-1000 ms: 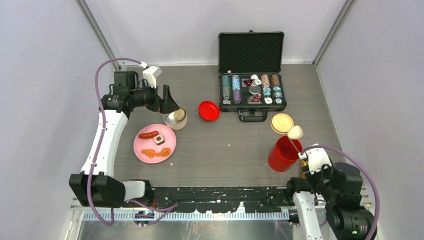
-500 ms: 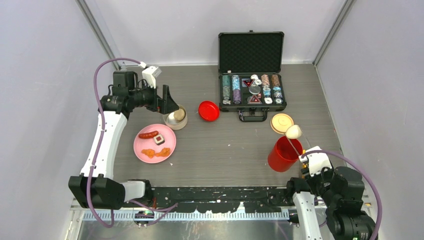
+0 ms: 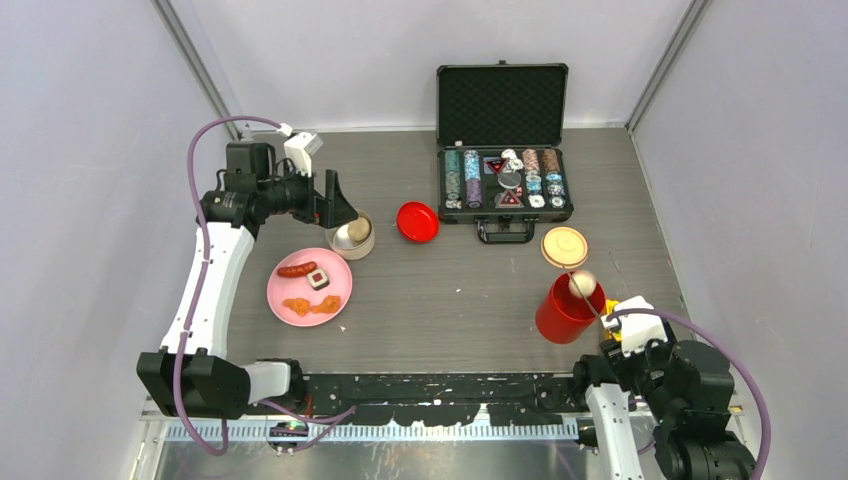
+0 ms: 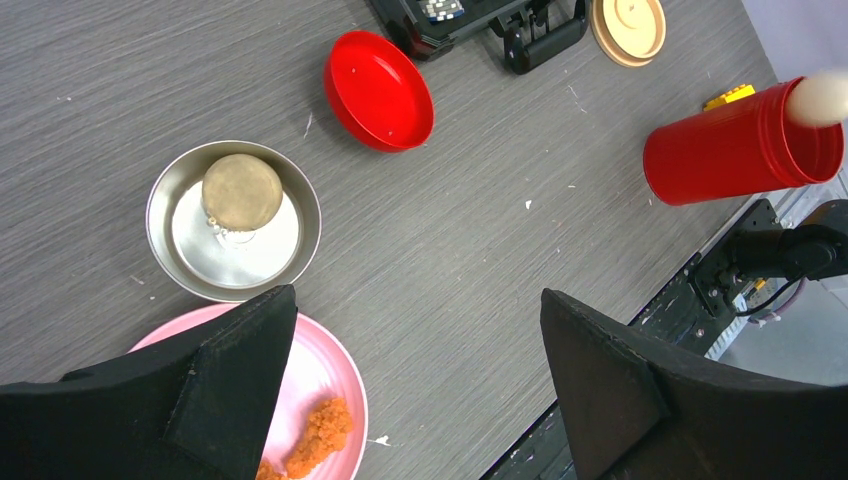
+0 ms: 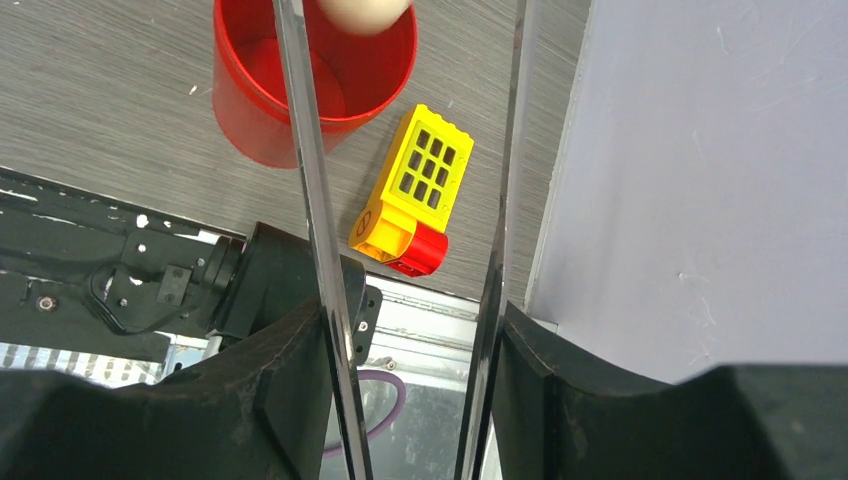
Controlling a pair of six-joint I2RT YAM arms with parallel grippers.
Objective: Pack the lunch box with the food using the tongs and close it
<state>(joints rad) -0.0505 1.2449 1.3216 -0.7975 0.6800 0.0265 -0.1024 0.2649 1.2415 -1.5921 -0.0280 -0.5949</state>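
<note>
Grey tabletop (image 3: 450,300), steel bowl (image 4: 240,250) has one tan lump (image 4: 241,190) in it by the wide-open empty left gripper (image 4: 415,295), red canister (image 3: 560,315) has a pale egg (image 3: 582,284) at its mouth between the tongs (image 5: 312,200) clamped in the right gripper (image 5: 412,320), plus right wrist cam shows a yellow-and-red block (image 5: 412,190) the top cam partly hides.

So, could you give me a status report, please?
Left end effector open above steel bowl. Right end effector holds tongs, egg lump over red canister. Nothing obstructing.
</note>
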